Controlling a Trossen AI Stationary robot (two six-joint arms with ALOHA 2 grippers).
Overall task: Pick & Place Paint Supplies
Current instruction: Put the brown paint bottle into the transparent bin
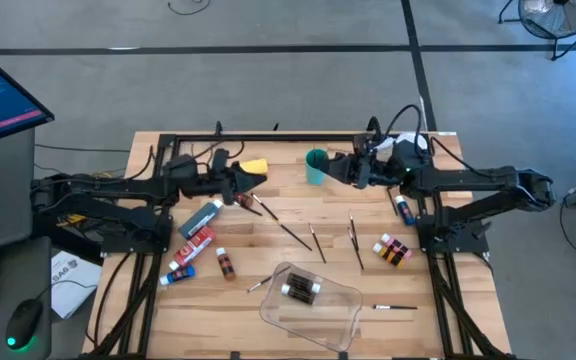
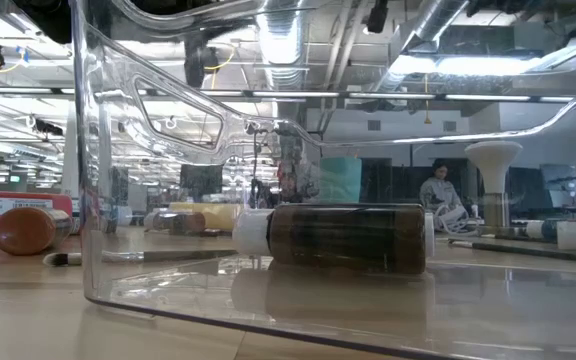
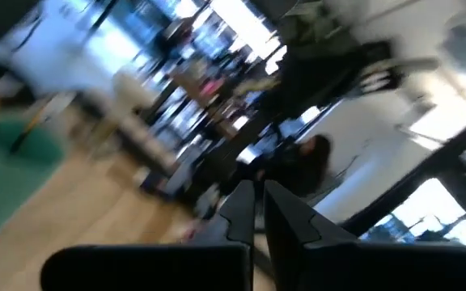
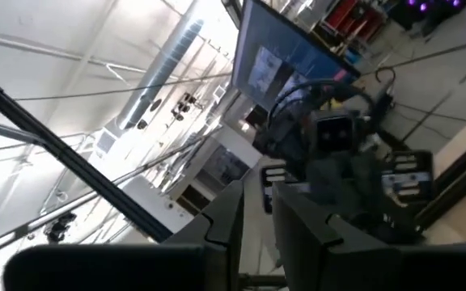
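The teal cup (image 1: 315, 166) stands at the table's far middle, with the yellow sponge (image 1: 255, 167) lying to its left. My left gripper (image 1: 247, 186) hovers level beside the yellow sponge, shut, with nothing showing between its fingers (image 3: 241, 212). My right gripper (image 1: 340, 168) hangs just right of the cup. Several thin brushes (image 1: 298, 237) lie on the wood near the middle. A grey tube (image 1: 201, 217), a red tube (image 1: 196, 243) and a blue tube (image 1: 180, 273) lie at the left. Small bottles (image 1: 393, 250) lie at the right.
The clear tray (image 1: 313, 300) sits near the front edge with dark bottles (image 2: 348, 237) lying in it. One small bottle (image 1: 226, 263) lies left of the tray, and a brush (image 1: 396, 307) lies to its right. A black frame runs along the table's edges.
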